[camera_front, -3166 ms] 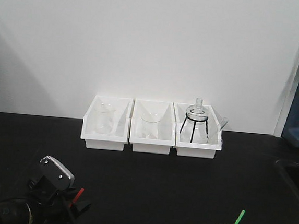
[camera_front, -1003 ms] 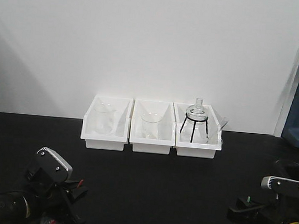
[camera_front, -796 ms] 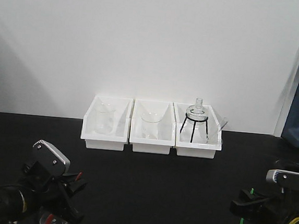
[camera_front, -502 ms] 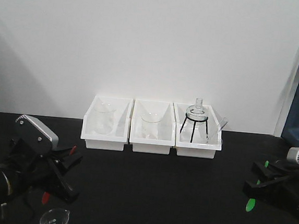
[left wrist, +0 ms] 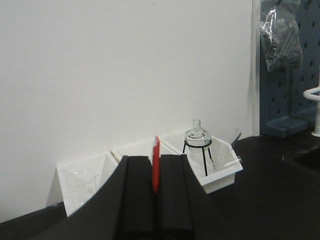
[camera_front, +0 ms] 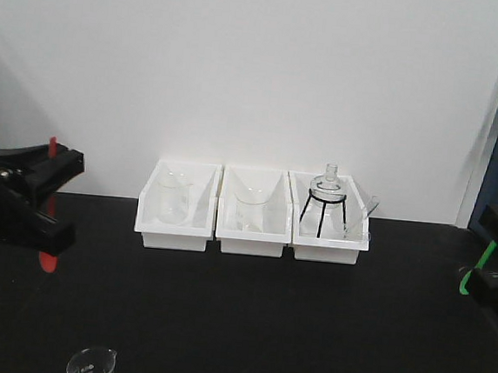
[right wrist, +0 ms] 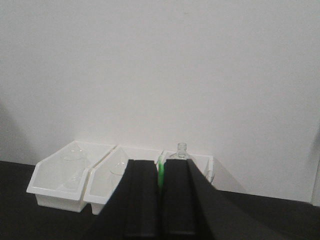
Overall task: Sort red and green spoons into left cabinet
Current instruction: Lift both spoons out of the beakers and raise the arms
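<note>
White wall [camera_front: 242, 64] backs a black countertop [camera_front: 246, 317] in the front view. Three white bins [camera_front: 251, 239] stand side by side against the wall at centre frame. The left bin holds a glass beaker [camera_front: 172, 197] and the middle one a second beaker [camera_front: 250, 208]. The right bin holds a flask [camera_front: 327, 202] on a black tripod stand [camera_front: 323, 217]. Two small beakers [camera_front: 91, 366] poke up at the bottom edge, one lower left and one lower right.

At the left edge the left gripper [camera_front: 51, 202] is clamped on the red spoon [camera_front: 45, 260], which runs near upright with its ends showing above and below the fingers. At the right edge the right gripper [camera_front: 495, 243] pinches the green spoon [camera_front: 485, 257], which tilts toward the upper right. Both spoons hang above the counter, well apart.

The left wrist view shows a blue pegboard panel [left wrist: 290, 90] with a hanging plastic bag [left wrist: 280, 35]. It also shows the red spoon as a thin strip squeezed between black fingers [left wrist: 137, 200]. The right wrist view shows a green sliver held the same way, with the bins behind it.
</note>
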